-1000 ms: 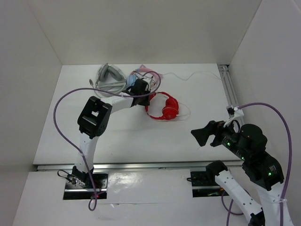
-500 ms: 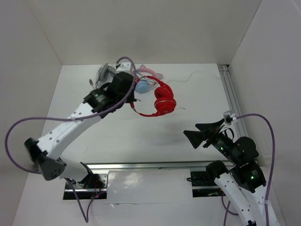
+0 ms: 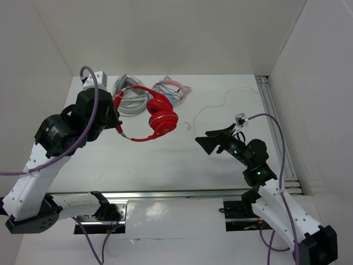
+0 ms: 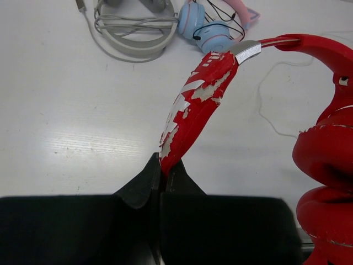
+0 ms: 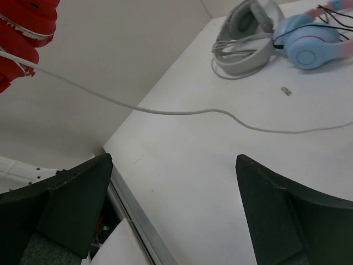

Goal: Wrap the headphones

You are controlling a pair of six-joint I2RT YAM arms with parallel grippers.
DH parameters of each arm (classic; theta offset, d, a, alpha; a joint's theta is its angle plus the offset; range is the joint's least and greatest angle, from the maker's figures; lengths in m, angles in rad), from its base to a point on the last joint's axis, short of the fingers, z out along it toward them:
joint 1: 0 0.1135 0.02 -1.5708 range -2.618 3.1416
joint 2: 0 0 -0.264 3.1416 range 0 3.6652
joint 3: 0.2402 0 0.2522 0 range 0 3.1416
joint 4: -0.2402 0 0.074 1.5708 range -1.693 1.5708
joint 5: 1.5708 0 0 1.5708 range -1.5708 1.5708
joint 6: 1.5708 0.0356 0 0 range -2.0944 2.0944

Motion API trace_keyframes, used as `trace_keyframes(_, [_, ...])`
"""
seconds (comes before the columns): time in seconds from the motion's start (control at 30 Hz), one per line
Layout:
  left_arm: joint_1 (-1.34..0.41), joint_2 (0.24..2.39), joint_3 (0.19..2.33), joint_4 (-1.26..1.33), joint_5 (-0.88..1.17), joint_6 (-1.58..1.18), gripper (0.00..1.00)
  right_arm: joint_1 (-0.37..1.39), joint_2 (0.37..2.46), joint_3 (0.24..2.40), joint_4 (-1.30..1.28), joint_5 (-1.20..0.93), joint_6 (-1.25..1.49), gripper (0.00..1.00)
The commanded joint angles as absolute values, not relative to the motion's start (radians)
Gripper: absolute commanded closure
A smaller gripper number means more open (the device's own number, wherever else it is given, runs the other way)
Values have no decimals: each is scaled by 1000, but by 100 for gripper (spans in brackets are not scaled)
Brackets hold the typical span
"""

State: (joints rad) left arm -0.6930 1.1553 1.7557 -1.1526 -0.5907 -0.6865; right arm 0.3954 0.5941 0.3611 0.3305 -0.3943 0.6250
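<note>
Though aloft, headphones in left hand.

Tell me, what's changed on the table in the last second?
The left gripper, shut on the headband, swung the red headphones leftward, raised off the table, their white cable trailing after. The right gripper, open, reached in toward that cable. The grey-white headphones and the blue-and-pink cat-ear headphones stayed at the back.

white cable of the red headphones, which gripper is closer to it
Right. The right gripper hangs open just short of the white cable; the left gripper is shut on the red headphones' headband.
</note>
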Motion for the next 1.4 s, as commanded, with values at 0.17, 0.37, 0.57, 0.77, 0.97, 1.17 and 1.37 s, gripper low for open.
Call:
trace_keyframes(0.17, [-664, 1175, 1900, -1157, -554, -707, 100, 504, 759, 400, 734, -516, 582, 0])
trace_keyframes(0.37, [-664, 1195, 1910, -1146, -494, -707, 100, 588, 891, 507, 614, -414, 398, 0])
trace_keyframes(0.57, [-664, 1183, 1910, -1146, -503, -707, 100, 588, 948, 584, 497, -341, 253, 1])
trace_keyframes(0.77, [-664, 1172, 1919, -1173, -526, -707, 100, 588, 979, 633, 424, -290, 183, 5])
trace_keyframes(0.97, [-664, 1163, 1951, -1173, -535, -718, 100, 597, 1041, 563, 491, -304, 192, 30])
trace_keyframes(1.17, [-664, 1118, 1931, -1173, -546, -739, 100, 597, 1071, 495, 646, -379, 239, 49])
trace_keyframes(1.37, [-664, 1108, 1954, -1183, -532, -749, 100, 597, 1121, 492, 733, -402, 249, 49])
